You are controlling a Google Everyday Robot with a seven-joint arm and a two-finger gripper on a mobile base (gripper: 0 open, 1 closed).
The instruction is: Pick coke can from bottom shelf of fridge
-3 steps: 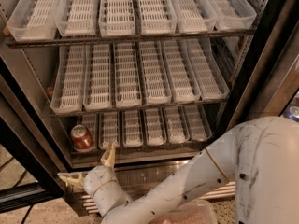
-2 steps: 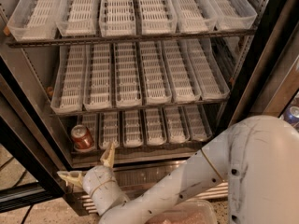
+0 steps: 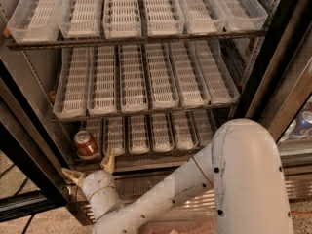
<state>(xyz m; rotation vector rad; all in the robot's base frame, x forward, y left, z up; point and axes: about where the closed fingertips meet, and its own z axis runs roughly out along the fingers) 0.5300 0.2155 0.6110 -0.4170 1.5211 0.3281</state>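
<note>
The coke can (image 3: 86, 143), red with a silver top, stands in the leftmost lane tray at the front of the bottom shelf (image 3: 151, 152) of the fridge (image 3: 273, 77). My gripper (image 3: 90, 168) is open just below and in front of the can, near the shelf's front left corner. One tan finger (image 3: 109, 161) points up toward the can's right side, the other (image 3: 73, 176) points out to the left. Neither touches the can. My white arm (image 3: 204, 184) crosses the lower right.
Two upper racks (image 3: 141, 38) of long white slotted trays hold nothing visible. The dark door frame (image 3: 24, 145) slants down at the left, close to my gripper. The ribbed steel base (image 3: 146, 182) lies under the shelf. A blue and silver can (image 3: 303, 123) stands at far right.
</note>
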